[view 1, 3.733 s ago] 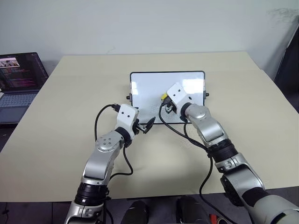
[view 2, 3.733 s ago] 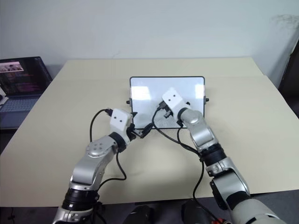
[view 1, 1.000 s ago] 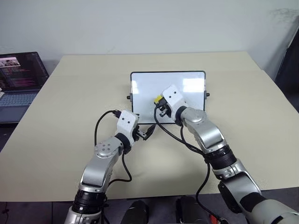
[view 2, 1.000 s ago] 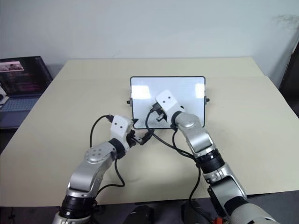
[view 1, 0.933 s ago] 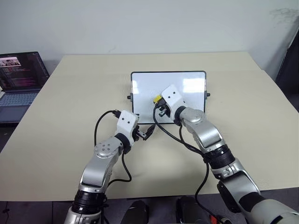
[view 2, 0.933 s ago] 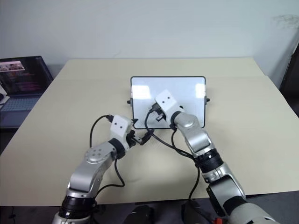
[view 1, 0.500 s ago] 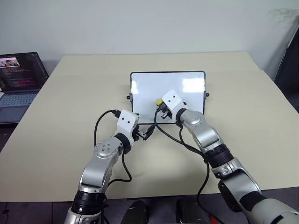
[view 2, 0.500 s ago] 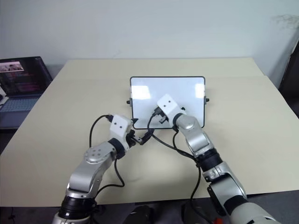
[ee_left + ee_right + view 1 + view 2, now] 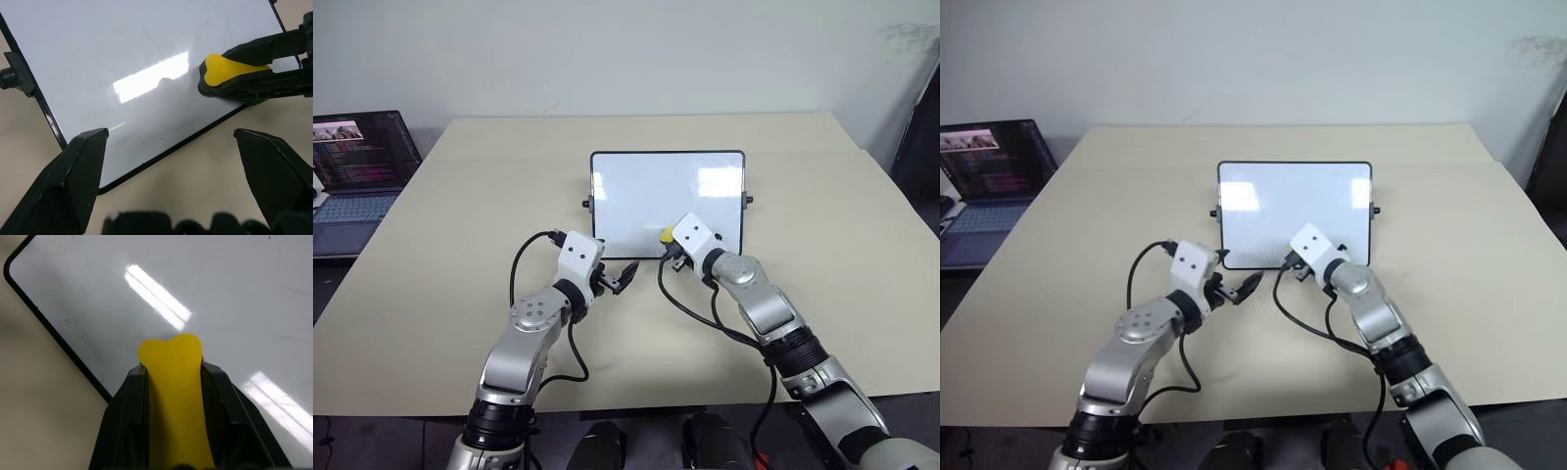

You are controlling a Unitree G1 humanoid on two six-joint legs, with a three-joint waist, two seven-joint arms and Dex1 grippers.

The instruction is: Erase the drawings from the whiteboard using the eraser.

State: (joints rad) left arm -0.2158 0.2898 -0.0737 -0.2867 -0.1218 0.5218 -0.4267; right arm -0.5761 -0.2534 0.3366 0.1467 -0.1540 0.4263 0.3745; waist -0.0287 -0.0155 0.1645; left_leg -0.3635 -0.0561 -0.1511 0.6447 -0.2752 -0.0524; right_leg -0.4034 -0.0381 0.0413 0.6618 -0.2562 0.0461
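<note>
Near the middle of the tabletop (image 9: 460, 196) stands the whiteboard (image 9: 646, 186) | right fingers (image 9: 127, 431) clamp the eraser (image 9: 173, 382) on its bottom edge | left fingers (image 9: 73, 171) spread apart, nearby.

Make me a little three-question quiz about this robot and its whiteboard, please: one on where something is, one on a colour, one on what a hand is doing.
1. Where is the laptop?
A. Off the table's left side
B. On the table's right side
C. Behind the whiteboard

2. What colour is the eraser's top?
A. Red
B. Yellow
C. Green

3. What is the left hand doing?
A. Gripping the eraser
B. Holding a pen
C. Open, holding nothing

Answers:
1 A: it sits past the table's left edge in both eye views.
2 B: the right wrist view shows a yellow block in the right hand, against the board's lower part.
3 C: the left wrist view shows its fingers wide apart with nothing between them.
</note>
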